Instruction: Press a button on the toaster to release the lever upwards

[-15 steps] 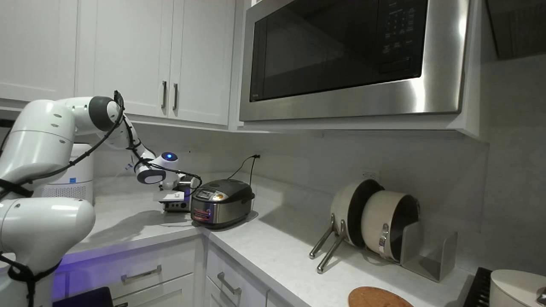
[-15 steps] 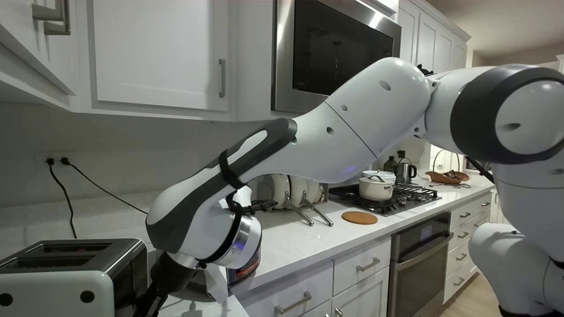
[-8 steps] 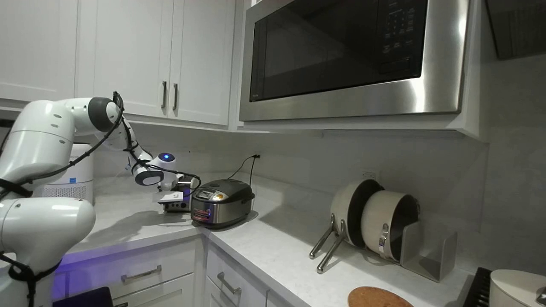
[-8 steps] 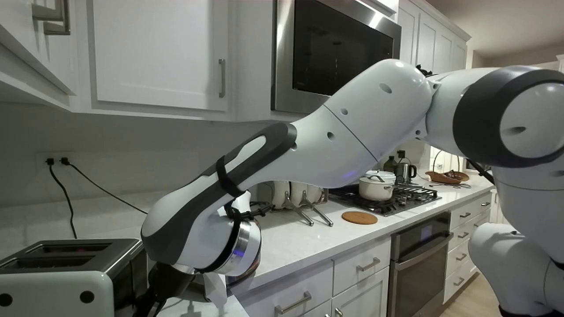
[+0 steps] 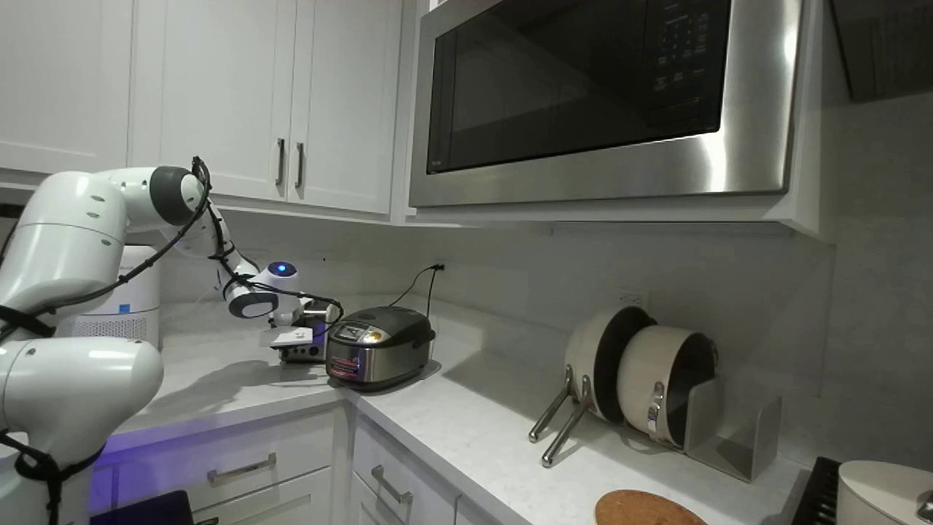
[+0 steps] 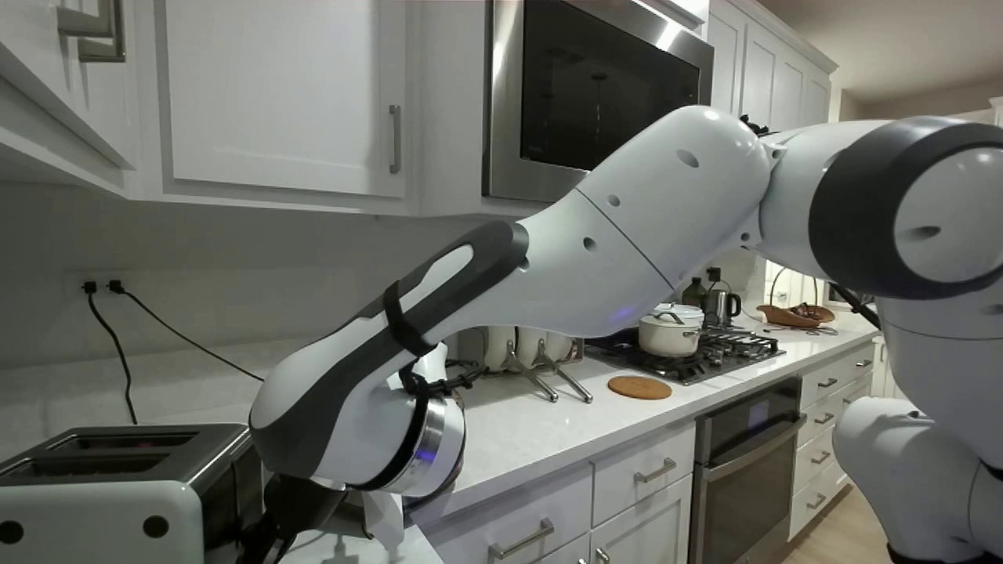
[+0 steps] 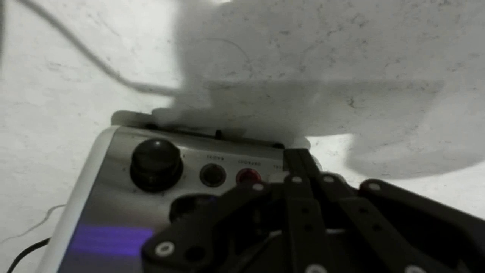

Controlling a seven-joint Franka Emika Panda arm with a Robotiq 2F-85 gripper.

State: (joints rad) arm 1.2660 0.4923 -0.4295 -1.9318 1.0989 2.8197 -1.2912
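White kitchen worktop [image 5: 466, 423]; near its inner corner: one toaster [image 6: 117, 505], one rice cooker [image 5: 383, 361], one gripper [image 7: 300, 156] (fingers together).

1. A kitchen, clearly: white cabinets [image 5: 211, 95] above and below a pale counter [image 5: 466, 415].
2. There's a microwave [image 5: 583, 80] built in overhead.
3. A pot [image 6: 666, 338] sits on the cooktop [image 6: 705, 368], pans [image 5: 645, 368] on edge nearby.
4. A toaster [image 6: 94, 513], too.

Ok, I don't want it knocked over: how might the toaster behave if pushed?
The toaster likely feels stiff, given its metallic control panel. Being low and boxy, it probably won't tip easily. It may slide, as the counter looks smooth.
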